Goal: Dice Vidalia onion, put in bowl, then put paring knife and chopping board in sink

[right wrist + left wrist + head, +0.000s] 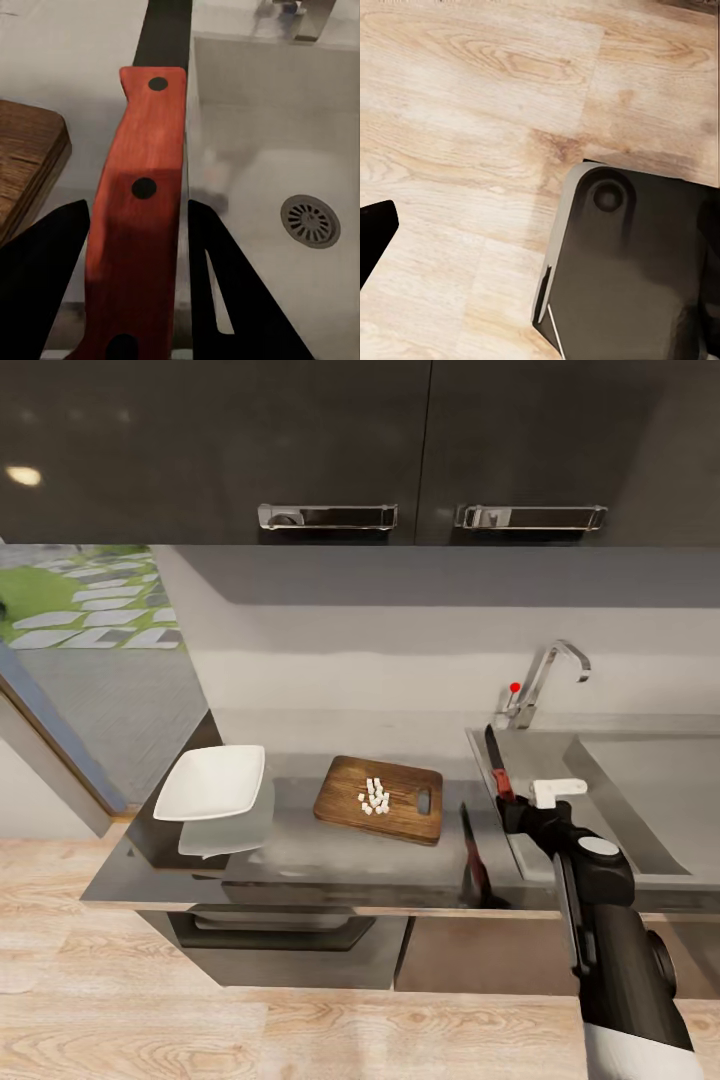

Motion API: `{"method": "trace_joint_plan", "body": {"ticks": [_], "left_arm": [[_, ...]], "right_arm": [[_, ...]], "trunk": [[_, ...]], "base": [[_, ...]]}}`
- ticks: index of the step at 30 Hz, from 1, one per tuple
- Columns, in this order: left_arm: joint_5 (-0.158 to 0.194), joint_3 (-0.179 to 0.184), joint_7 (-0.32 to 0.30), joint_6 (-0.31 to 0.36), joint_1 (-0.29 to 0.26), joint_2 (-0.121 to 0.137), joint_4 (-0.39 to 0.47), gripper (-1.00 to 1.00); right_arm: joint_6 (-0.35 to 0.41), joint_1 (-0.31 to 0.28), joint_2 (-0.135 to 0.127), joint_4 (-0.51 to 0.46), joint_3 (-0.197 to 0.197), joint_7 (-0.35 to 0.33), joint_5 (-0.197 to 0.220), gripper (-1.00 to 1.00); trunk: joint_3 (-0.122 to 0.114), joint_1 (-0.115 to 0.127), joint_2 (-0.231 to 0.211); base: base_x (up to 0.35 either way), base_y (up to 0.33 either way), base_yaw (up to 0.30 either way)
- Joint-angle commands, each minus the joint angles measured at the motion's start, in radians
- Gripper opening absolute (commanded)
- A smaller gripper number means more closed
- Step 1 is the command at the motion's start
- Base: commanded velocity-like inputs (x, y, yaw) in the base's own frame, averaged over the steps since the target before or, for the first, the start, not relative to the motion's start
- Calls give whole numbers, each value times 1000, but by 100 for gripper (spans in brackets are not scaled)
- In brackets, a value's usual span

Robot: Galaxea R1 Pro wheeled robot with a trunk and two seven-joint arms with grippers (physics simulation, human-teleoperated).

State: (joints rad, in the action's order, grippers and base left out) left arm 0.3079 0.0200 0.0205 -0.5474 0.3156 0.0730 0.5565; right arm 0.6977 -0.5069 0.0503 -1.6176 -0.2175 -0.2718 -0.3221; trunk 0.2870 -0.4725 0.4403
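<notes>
My right gripper is shut on the red handle of the paring knife, which it holds above the sink's left rim with the dark blade pointing toward the back wall. In the right wrist view the handle sits between my two dark fingers, with the sink and its drain beyond. Small white cubes of diced onion lie on the brown chopping board at mid countertop. The white bowl stands left of the board with nothing in it. One dark fingertip of the left gripper shows over the wood floor.
The steel sink lies right of the board, and its tap with a red dot is at the back. Dark wall cabinets hang overhead. The countertop ends just left of the bowl. My dark base shows over the pale floor.
</notes>
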Motion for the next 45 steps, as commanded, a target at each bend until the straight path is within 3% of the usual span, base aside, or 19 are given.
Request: {"method": "trace_joint_plan", "body": {"ticks": [1, 5, 9, 17, 27, 31, 45], "left_arm": [[3, 3, 2, -2, 0, 1, 3, 100], [3, 1, 2, -5, 0, 7, 3, 100], [4, 0, 2, -3, 0, 15, -3, 100], [5, -2, 0, -4, 0, 16, -18, 100], [5, 0, -1, -5, 0, 16, -20, 100], [5, 0, 0, -5, 0, 16, -19, 100], [5, -2, 1, -3, 0, 16, -20, 100]], "right_arm": [[3, -1, -1, -1, -5, -16, -10, -100], [3, -1, -9, 2, -55, -27, -11, -100], [3, -1, -12, 5, -75, -28, -11, -100], [5, -1, -11, 33, -76, -27, -9, -100], [0, -1, -12, 209, -78, -21, -9, -100], [-69, -1, -13, 291, -80, -18, -11, -100], [-87, -1, -14, 309, -80, -17, -11, -100]], "trunk": [[2, -1, 2], [2, -1, 2], [2, -1, 2], [2, -1, 2], [11, -1, 2], [17, -1, 2], [39, -1, 2]], "base": [[0, 0, 0], [26, -14, 0], [176, -160, 0], [218, -212, 0], [30, -23, 0], [13, -15, 0], [47, -161, 0]]}}
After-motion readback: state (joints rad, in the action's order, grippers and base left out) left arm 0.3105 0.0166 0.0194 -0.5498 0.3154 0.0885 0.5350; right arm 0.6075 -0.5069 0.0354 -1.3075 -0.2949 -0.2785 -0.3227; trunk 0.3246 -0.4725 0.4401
